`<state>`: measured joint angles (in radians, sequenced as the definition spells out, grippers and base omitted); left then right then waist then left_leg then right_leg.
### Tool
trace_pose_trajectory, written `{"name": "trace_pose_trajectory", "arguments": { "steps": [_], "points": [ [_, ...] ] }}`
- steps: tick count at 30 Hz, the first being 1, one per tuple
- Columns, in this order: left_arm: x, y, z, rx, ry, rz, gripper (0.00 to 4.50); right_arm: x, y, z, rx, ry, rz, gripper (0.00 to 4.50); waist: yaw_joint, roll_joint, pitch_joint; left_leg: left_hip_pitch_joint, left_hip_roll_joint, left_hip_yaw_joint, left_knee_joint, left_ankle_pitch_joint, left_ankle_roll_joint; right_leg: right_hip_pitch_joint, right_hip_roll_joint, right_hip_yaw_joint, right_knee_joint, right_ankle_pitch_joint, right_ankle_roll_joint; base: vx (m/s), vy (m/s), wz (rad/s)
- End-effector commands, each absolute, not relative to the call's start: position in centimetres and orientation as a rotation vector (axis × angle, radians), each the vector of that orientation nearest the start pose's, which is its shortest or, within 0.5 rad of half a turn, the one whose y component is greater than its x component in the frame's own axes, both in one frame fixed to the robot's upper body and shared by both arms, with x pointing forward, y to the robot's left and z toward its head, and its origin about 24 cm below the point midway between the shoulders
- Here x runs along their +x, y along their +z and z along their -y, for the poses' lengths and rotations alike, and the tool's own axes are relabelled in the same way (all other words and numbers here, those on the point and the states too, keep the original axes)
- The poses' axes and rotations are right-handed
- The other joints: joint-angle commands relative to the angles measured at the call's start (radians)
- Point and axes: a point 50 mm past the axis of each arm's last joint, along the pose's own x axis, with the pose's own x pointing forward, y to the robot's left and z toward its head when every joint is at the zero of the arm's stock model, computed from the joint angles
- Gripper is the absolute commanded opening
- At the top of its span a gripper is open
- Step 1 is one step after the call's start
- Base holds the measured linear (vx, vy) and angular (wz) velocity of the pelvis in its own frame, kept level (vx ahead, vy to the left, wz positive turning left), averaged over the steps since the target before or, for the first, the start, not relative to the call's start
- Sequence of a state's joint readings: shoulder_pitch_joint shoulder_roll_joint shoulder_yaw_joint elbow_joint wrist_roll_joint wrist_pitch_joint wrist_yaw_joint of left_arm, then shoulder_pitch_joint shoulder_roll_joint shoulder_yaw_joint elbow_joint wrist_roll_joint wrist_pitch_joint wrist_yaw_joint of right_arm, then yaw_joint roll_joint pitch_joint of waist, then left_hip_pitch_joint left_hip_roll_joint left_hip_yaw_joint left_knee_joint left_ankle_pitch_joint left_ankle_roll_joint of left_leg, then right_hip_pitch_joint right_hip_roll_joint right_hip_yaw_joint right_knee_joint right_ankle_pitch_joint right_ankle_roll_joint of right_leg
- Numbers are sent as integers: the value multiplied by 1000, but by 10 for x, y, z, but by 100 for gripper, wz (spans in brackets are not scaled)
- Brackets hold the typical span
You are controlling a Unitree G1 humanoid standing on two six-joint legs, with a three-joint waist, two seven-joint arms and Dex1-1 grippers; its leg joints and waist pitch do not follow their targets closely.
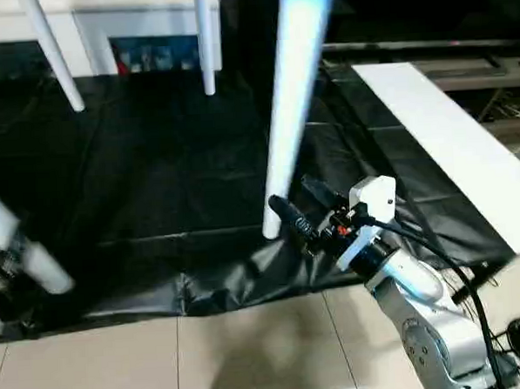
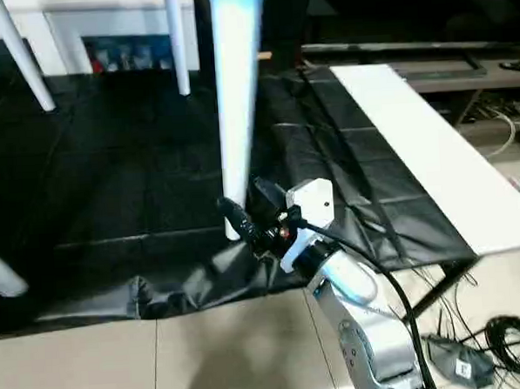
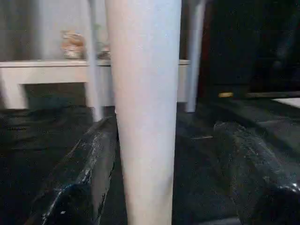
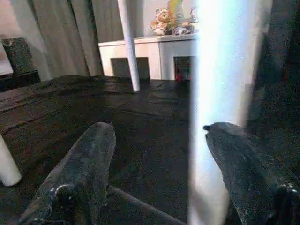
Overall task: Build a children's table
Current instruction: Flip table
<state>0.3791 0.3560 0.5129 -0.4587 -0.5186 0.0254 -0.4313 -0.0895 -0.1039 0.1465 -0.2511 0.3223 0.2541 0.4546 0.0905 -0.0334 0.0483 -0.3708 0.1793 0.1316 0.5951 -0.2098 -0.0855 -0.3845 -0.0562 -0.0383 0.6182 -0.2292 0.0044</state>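
Black sheet (image 1: 155, 191) covers the table top; white cabinet (image 1: 129, 31) far, white board (image 1: 449, 141) right; my right gripper (image 1: 303, 208) and left gripper (image 3: 159, 187) both gape apart around table legs (image 1: 292, 106).

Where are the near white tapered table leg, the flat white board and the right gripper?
Near white tapered table leg (image 1: 291, 88), left eye view, mid-shaft.
Flat white board (image 1: 449, 141), left eye view, bare top face.
Right gripper (image 1: 297, 203), left eye view, between its black fingertips.

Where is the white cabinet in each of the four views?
Left eye view: white cabinet at top left, behind the far legs.
Right eye view: top left again.
Left wrist view: behind the close leg.
Right wrist view: beyond the black sheet.
Shared landmark: the black sheet.
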Motion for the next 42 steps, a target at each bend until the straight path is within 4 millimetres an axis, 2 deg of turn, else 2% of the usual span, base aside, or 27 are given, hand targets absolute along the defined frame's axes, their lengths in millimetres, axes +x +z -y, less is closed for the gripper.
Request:
{"name": "trace_pose_trajectory", "arguments": {
  "steps": [1, 2, 4, 5, 7, 8, 10, 13, 14, 19, 21, 22, 23, 24, 25, 26, 28, 30, 31, 33, 34, 35, 36, 37, 38, 41, 42],
  "points": [
    [158, 127, -275, 70, -101, 226, 351, 252, 96, 101, 191, 705, 74, 345, -6, 21, -27, 7, 40, 1, -94, -230, -20, 30, -56, 46, -63, -4, -116, 0, 0, 0],
    [153, 127, -276, 57, -91, 229, 351, 252, 97, 100, 195, 713, 75, 345, -5, 18, -22, 8, 42, 2, -99, -268, -26, 31, -60, 47, -69, -88, -100, 0, 0, 0],
    [147, 128, -278, 58, -83, 224, 351, 252, 96, 100, 196, 719, 76, 345, -6, 12, -19, 12, 44, 6, -101, -301, -30, 26, -61, 50, -79, -166, -85, 0, 0, 0],
    [144, 127, -280, 54, -73, 216, 351, 252, 96, 100, 197, 720, 75, 345, -8, 13, -19, 11, 45, 6, -102, -301, -33, 25, -61, 50, -80, -183, -78, 0, 0, 0],
    [141, 126, -282, 66, -64, 204, 351, 252, 96, 100, 197, 720, 73, 345, -11, 12, -16, 9, 46, 6, -104, -311, -36, 23, -60, 49, -83, -204, -69, 0, 0, 0],
    [138, 125, -288, 79, -20, 198, 351, 252, 95, 99, 198, 724, 71, 345, -9, -1, -17, 16, 47, 10, -100, -313, -35, 19, -58, 51, -85, -202, -64, 0, 0, 0],
    [138, 127, -293, 121, 38, 200, 351, 252, 95, 97, 200, 731, 69, 345, -7, 7, -17, 15, 48, 10, -102, -304, -36, 19, -57, 51, -82, -183, -67, 0, 0, 0],
    [139, 127, -294, 146, 52, 199, 351, 252, 94, 96, 201, 736, 69, 345, -4, 6, -17, 17, 49, 9, -103, -301, -41, 20, -58, 49, -81, -167, -66, 0, 0, 0],
    [139, 129, -290, 124, 20, 205, 351, 252, 94, 96, 200, 738, 68, 345, -4, 9, -18, 16, 48, 9, -102, -301, -45, 20, -58, 50, -79, -157, -68, 0, 0, 0],
    [126, 123, -270, 46, -208, 110, 351, 250, 93, 99, 200, 737, 62, 345, -5, 6, -17, 11, 49, 10, -103, -292, -45, 23, -57, 50, -74, -140, -75, 0, 0, 0],
    [111, 122, -259, 11, -335, 55, 351, 249, 92, 101, 201, 735, 58, 345, -7, 2, -14, 12, 49, 13, -104, -301, -40, 20, -56, 51, -78, -147, -73, 0, 0, 0],
    [110, 122, -258, 7, -346, 49, 351, 249, 92, 101, 201, 735, 58, 345, -7, 5, -14, 11, 50, 12, -105, -303, -39, 21, -56, 51, -76, -150, -74, 0, 0, 0],
    [101, 123, -250, -39, -431, 2, 351, 249, 91, 102, 201, 736, 55, 345, -7, -2, -12, 13, 50, 14, -103, -306, -36, 19, -55, 51, -78, -154, -73, 0, 0, 0],
    [99, 124, -247, -60, -457, -16, 351, 249, 91, 103, 201, 736, 53, 345, -5, 2, -11, 15, 50, 14, -105, -320, -36, 16, -53, 52, -76, -171, -74, 0, 0, 0],
    [102, 127, -244, -44, -471, -18, 351, 250, 91, 103, 200, 738, 52, 345, -6, -1, -7, 14, 49, 15, -107, -336, -35, 15, -52, 52, -80, -191, -69, 0, 0, 0],
    [108, 130, -239, -23, -480, -13, 351, 250, 90, 103, 199, 739, 51, 345, -4, -7, -5, 21, 50, 17, -106, -360, -35, 9, -49, 52, -84, -221, -61, 0, 0, 0],
    [120, 132, -231, 10, -476, 7, 351, 251, 90, 103, 201, 738, 47, 345, 6, -1, -3, 33, 50, 19, -104, -370, -32, -1, -51, 56, -88, -246, -52, 0, 0, 0],
    [133, 129, -223, 20, -446, 15, 351, 252, 88, 104, 187, 711, 38, 345, 1, 4, 1, 20, 52, 16, -111, -367, -51, 9, -54, 54, -88, -276, -43, 0, 0, 0],
    [150, 125, -214, 22, -397, 29, 351, 253, 84, 106, 162, 660, 17, 345, 2, 6, 1, 25, 50, 15, -110, -387, -66, 7, -55, 54, -91, -314, -31, 0, 0, 0],
    [162, 118, -206, 18, -350, 16, 351, 253, 79, 108, 137, 607, -10, 345, -1, 20, -7, 29, 49, 12, -106, -368, -89, 10, -59, 54, -87, -289, -30, -27, 5, -1],
    [163, 112, -205, 22, -338, -14, 351, 252, 78, 108, 135, 600, -19, 345, -4, 20, -11, 25, 45, 12, -103, -336, -89, 17, -58, 54, -83, -238, -35, 0, 0, 0],
    [164, 107, -205, 32, -309, -38, 351, 251, 78, 109, 130, 590, -19, 345, -9, 13, -13, 15, 44, 10, -104, -313, -84, 27, -57, 51, -79, -210, -35, 0, 0, 0],
    [164, 103, -205, 47, -282, -44, 351, 250, 78, 110, 124, 572, -19, 345, -19, 9, -15, -1, 42, 6, -106, -271, -77, 42, -56, 45, -77, -186, -26, 0, 0, 0],
    [165, 102, -205, 54, -251, -31, 351, 248, 78, 111, 126, 557, -18, 345, -21, 12, -19, 6, 40, 9, -99, -249, -71, 37, -58, 47, -79, -168, -24, 0, 0, 0],
    [168, 97, -210, 84, -182, -18, 351, 246, 81, 114, 117, 525, 5, 345, -28, 12, -23, 11, 41, 11, -93, -232, -63, 34, -56, 49, -78, -122, -39, 0, 0, 0],
    [171, 94, -214, 108, -128, -25, 351, 245, 82, 115, 110, 503, 17, 345, -31, 10, -25, 11, 40, 12, -89, -205, -48, 36, -53, 48, -73, -55, -57, 0, 0, 0],
    [174, 93, -215, 113, -95, -23, 351, 245, 82, 114, 111, 501, 16, 345, -32, 12, -23, 15, 41, 13, -90, -218, -44, 32, -51, 46, -73, -59, -65, 0, 0, 0]
  ]
}}
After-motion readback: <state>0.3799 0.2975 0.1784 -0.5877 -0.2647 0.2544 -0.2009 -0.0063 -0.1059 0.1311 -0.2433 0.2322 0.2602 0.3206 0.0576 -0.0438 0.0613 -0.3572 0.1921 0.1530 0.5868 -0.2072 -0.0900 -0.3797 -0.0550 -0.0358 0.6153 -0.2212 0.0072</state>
